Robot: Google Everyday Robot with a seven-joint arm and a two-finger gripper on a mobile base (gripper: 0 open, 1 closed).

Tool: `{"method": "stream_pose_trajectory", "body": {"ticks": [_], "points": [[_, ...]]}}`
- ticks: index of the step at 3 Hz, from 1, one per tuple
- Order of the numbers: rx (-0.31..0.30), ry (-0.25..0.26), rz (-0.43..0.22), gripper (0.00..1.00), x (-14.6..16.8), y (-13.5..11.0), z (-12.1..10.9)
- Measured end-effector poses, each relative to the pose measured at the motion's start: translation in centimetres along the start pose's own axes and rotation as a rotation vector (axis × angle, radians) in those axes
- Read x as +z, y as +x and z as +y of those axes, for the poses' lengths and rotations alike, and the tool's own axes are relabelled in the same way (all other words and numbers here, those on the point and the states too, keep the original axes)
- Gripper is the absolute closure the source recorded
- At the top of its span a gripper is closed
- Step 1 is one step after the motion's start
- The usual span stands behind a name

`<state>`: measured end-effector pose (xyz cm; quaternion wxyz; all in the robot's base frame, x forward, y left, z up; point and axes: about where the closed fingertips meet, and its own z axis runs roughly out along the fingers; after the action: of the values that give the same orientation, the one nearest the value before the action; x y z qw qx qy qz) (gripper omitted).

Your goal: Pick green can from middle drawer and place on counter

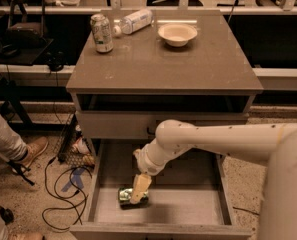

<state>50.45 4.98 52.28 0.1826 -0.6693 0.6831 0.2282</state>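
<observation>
The green can [125,196] lies on its side on the pale bottom of the open middle drawer [188,206], near its front left. My gripper [138,192] reaches down into the drawer from the right and sits right over the can's right part, hiding some of it. I cannot tell whether it touches the can. The grey-brown counter [163,66] is the cabinet's top, above the drawer.
On the counter's far side stand a taller whitish-green can [102,32], a plastic bottle lying down [134,21] and a pale bowl [177,34]. A shallower drawer front [113,126] is above the open drawer. A person's shoe [32,151] and cables [63,194] are on the floor at left.
</observation>
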Motion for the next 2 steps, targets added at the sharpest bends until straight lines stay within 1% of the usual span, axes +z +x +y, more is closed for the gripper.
{"method": "stream_pose_trajectory", "body": {"ticks": [1, 2], "points": [[0.014, 0.010, -0.009, 0.00, 5.2, -0.1, -1.2], [0.020, 0.045, 0.030, 0.00, 9.3, 0.8, -2.1]]}}
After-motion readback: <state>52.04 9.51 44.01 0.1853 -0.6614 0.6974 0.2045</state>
